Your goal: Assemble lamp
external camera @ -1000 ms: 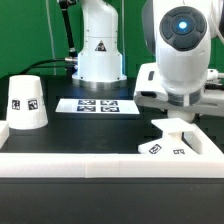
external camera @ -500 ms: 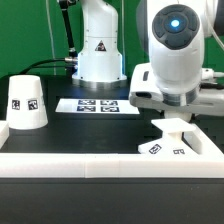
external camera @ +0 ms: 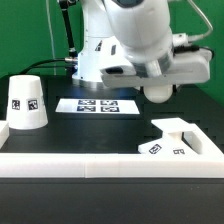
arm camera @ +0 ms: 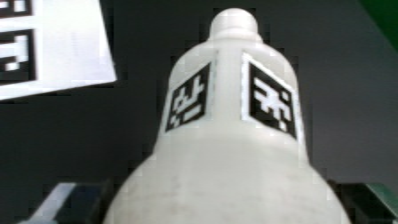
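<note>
Shade (external camera: 25,103) stands upright on the counter (external camera: 100,133) at the left of the frame, with its tag facing the camera. Marker board (external camera: 97,105) lies flat at centre. Right of centre, the end effector (external camera: 160,80) hangs above the counter, pinching the bulb (external camera: 160,94), which is clear of the surface. Base (external camera: 180,140) lies at lower right, apart from the bulb. The wrist view shows two tags on the bulb.

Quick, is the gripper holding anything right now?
Gripper: closed, holding the bulb.
</note>
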Robot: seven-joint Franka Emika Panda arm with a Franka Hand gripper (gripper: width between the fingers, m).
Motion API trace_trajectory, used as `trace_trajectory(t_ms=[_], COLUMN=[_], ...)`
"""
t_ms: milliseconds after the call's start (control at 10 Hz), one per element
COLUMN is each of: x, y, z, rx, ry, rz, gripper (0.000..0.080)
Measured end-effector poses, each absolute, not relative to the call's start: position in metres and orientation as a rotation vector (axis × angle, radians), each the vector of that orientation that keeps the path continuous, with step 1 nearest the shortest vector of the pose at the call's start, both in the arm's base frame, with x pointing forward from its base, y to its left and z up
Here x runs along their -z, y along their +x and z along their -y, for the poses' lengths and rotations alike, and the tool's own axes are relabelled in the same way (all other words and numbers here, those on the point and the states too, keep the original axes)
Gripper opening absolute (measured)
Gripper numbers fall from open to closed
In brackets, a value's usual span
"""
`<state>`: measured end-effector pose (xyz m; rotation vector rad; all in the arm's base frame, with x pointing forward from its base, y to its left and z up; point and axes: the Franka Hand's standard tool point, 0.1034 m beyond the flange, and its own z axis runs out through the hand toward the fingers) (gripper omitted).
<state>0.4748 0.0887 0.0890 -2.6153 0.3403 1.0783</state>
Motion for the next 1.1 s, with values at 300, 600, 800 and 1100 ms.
trace_trajectory(t_ms=[300,600,800,1100], x=[-0.096,-0.086,-0.101,-0.111], y=[0.482,0.495,0.521,0.541], z=[-0.086,-0.075,-0.067,-0.063], rx=[-1.023,-0.68,-0.496,-0.21], ry=[-2.635,-2.761,-2.819,-2.882], rz=[-0.35,-0.307,-0.279,-0.289], gripper=[0.0576,0.0576,0.0577,0.0577])
